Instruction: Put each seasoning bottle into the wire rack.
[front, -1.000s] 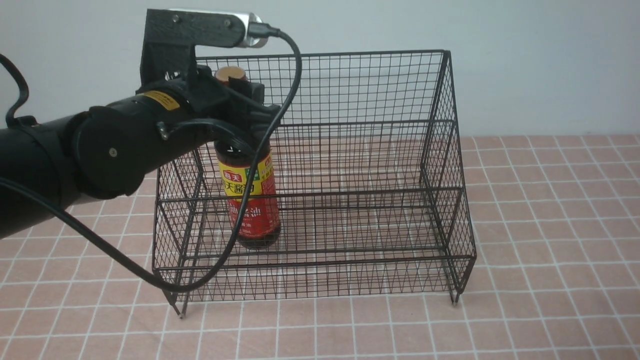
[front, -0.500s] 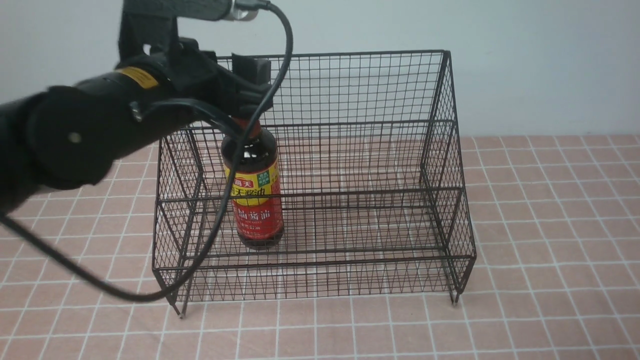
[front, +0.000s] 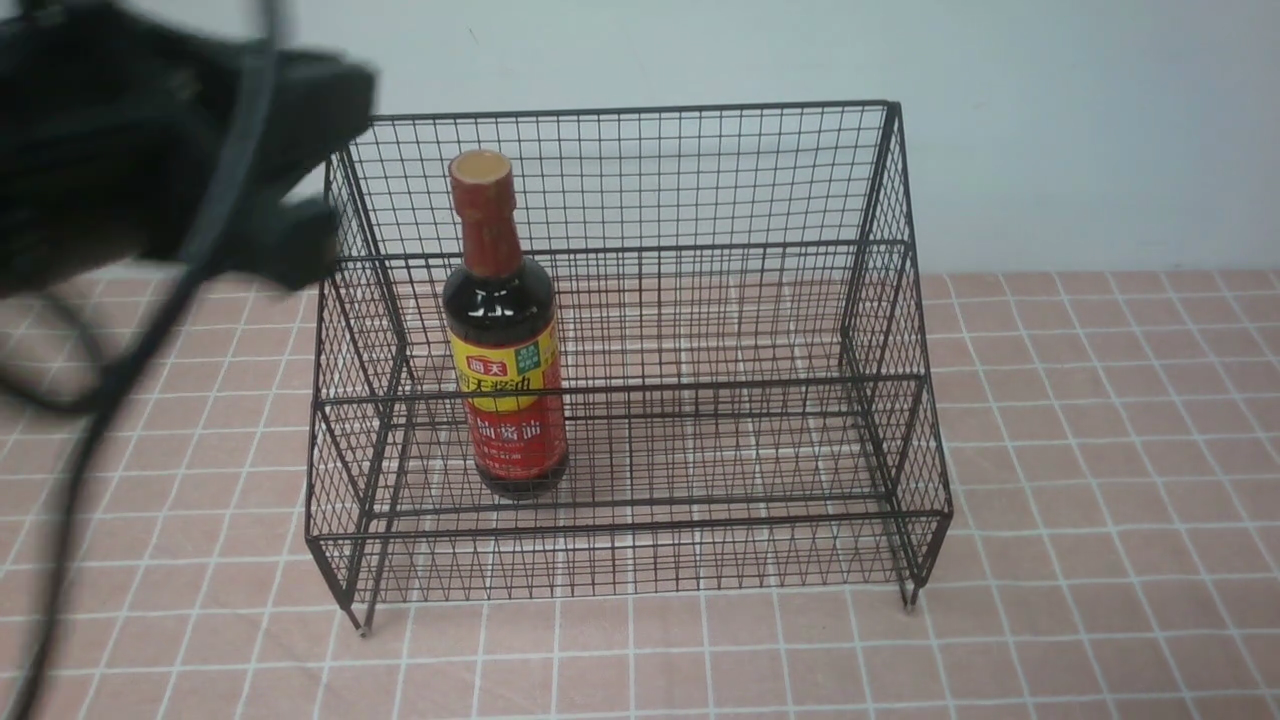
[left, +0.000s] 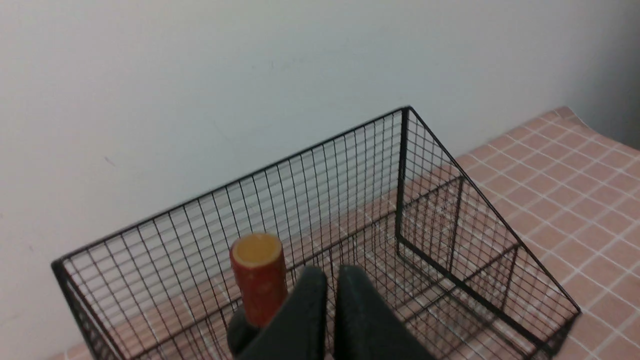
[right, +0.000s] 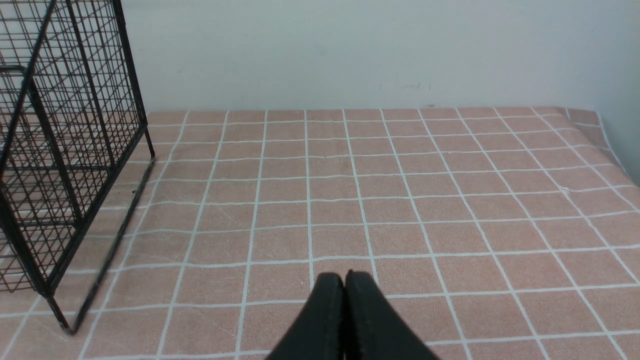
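The seasoning bottle (front: 505, 340), dark glass with a red neck wrap, tan cap and yellow-and-red label, stands upright and free on the lower tier at the left side of the black wire rack (front: 880, 300). My left gripper (front: 325, 170) is a dark blur at the upper left, outside the rack's left wall. In the left wrist view the left gripper (left: 330, 275) is empty, its fingers together but for a thin gap, above the rack (left: 405, 175), beside the bottle's cap (left: 257, 272). My right gripper (right: 345, 277) is shut and empty over the tiles.
The table is covered with a pink tiled cloth (front: 1100, 450), with a pale wall behind. The rack's right side (right: 75, 150) and leg show in the right wrist view. The left arm's black cable (front: 120, 370) hangs at the left.
My left gripper let go of the bottle's neck, rose, and pulled back to the left out of the rack. The bottle stays standing in the rack.
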